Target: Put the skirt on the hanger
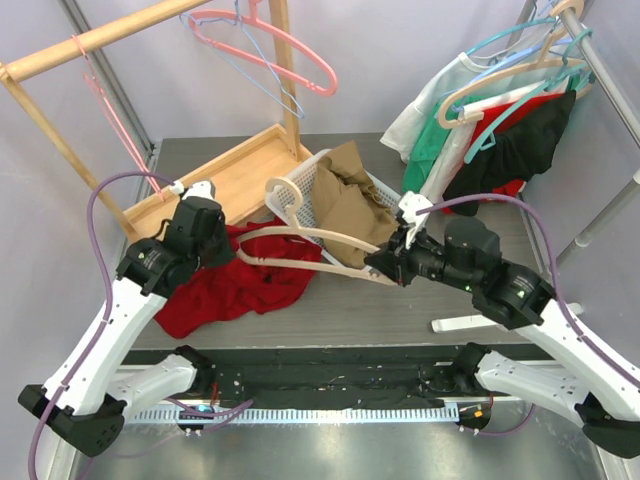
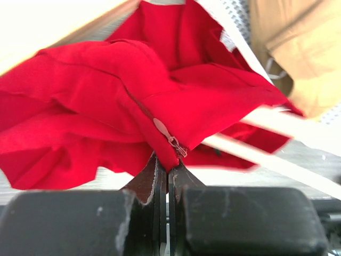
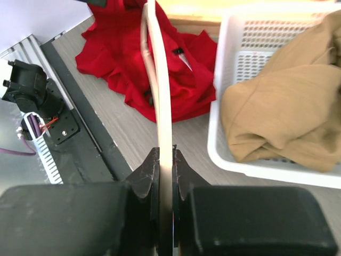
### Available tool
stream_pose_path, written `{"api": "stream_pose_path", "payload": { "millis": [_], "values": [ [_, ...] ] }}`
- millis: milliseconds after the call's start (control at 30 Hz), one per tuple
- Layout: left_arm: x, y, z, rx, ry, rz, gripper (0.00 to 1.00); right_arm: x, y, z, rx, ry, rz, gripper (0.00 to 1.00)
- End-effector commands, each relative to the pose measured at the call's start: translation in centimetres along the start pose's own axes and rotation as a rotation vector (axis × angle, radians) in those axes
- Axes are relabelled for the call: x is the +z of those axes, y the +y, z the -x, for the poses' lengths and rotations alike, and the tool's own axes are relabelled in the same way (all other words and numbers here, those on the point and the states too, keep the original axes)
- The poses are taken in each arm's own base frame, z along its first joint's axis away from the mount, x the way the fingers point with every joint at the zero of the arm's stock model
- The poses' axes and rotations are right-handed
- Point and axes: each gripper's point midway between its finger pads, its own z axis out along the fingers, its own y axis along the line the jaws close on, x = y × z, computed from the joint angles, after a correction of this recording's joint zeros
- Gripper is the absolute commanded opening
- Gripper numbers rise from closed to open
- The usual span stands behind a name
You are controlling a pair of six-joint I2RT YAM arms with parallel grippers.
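At the centre of the top view, a white basket (image 1: 290,192) holding a tan garment (image 1: 350,195) sits just beside your work, close to the hanger's hook end. A wooden rack (image 1: 120,30) with pink hangers (image 1: 290,50) fills the upper left, and hung clothes (image 1: 500,140) crowd the upper right, each close to one of the arms.

Only the left wrist view shows you the zipper pull (image 2: 162,128), lying right above the fingertips. Only the right wrist view shows the hanger running straight up from the jaws past the basket wall.

The skirt (image 1: 225,285) lies crumpled at left of centre on the table (image 1: 330,310). Your left gripper (image 1: 228,250) is pinched tight on a fold of it at the zipper seam. Your right gripper (image 1: 385,262) is clamped narrow on one end of the beige hanger (image 1: 330,237), whose far end reaches into the red folds.
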Motion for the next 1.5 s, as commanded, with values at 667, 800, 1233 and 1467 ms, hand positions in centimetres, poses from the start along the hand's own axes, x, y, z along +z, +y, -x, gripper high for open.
{"api": "stream_pose_path", "payload": {
  "millis": [667, 800, 1233, 1467],
  "values": [
    [-1.2, -7.3, 1.4, 0.001, 0.008, -0.363, 0.0, 4.7, 3.7, 2.5, 0.027, -0.238, 0.236, 0.01],
    [-1.4, -8.7, 0.3, 0.047, 0.034, -0.472, 0.0, 6.0, 3.2, 1.2, 0.093, -0.291, 0.235, 0.01],
    [-1.8, -8.6, -0.8, 0.184, 0.008, -0.545, 0.33, 5.1, 2.2, 2.1, 0.175, -0.58, 0.226, 0.01],
    [-3.5, -6.5, 1.9, 0.261, -0.132, -0.449, 0.71, 4.9, 2.1, 1.3, 0.193, -0.614, 0.236, 0.01]
  ]
}}
